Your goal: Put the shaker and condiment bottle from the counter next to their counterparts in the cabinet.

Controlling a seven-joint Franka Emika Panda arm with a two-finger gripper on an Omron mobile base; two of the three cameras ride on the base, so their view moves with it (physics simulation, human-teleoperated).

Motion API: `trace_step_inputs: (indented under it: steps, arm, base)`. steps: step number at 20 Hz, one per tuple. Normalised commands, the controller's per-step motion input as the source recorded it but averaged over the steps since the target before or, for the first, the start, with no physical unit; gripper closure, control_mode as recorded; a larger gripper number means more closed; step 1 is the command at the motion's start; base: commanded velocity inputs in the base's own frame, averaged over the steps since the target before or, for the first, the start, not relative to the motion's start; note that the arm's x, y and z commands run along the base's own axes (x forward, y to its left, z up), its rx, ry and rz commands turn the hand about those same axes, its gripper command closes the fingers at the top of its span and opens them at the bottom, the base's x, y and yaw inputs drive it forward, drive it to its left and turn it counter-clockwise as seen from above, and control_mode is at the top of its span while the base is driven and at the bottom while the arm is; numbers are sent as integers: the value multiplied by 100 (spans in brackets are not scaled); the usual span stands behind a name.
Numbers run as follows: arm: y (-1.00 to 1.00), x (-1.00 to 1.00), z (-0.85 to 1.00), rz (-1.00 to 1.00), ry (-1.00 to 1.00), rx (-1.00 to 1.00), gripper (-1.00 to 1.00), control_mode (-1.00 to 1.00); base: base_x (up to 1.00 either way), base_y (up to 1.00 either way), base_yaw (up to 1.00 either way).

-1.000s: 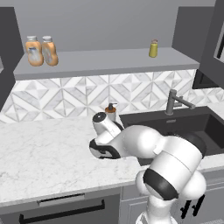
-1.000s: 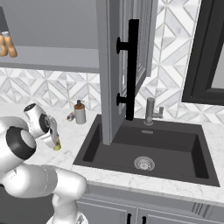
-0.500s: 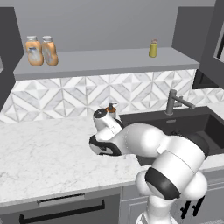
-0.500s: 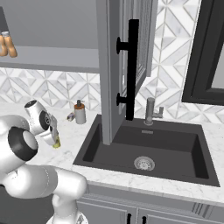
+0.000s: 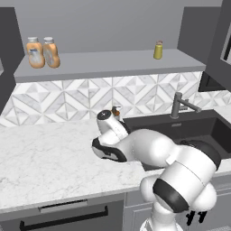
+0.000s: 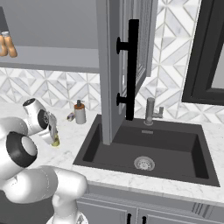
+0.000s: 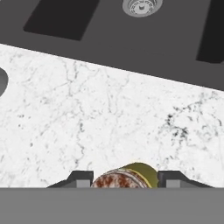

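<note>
Near the sink-side edge of the counter [image 5: 49,158], the gripper [image 7: 127,178] sits low over the shaker [image 7: 131,177], whose speckled brownish cap and olive-yellow side show between the two dark fingertips [image 7: 81,179] in the hand view. Over the last second the jaws have been narrowing, and the wrist has risen a little in both base views, the shaker with it, so the change is a lift. They now stand a little apart with the shaker between them; the pads already press on it, though the contact lies at the very bottom of the hand view. In the right base view the shaker [image 6: 55,141] is held between the fingers, just off the marble, near the front left corner of the sink [image 6: 144,153].

For the task, this reads as the shaker already grasped, with its lift just begun. On the shelf, toward its right end, stands a small yellow-green shaker [image 5: 158,50], judged to be the counterpart. At the left end two orange white-capped bottles [image 5: 43,53] stand side by side, just about touching; judged from how they lie, the condiment bottle is already beside its wider twin. A grey pump dispenser [image 6: 79,113] stands at the back edge of the counter, against the tiled wall, apart from the gripper.
</note>
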Motion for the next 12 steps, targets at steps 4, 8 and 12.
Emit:
trace_step_inputs:
  steps: [4, 8, 12]
  arm:
    - [0, -19, 14, 0, -9, -1, 100, -100]
    - [0, -40, 87, 0, -16, -3, 100, -100]
    - [-2, -46, 77, 0, -11, -4, 100, -100]
  base:
    - [0, 0, 0]
    - [0, 0, 0]
    - [0, 0, 0]
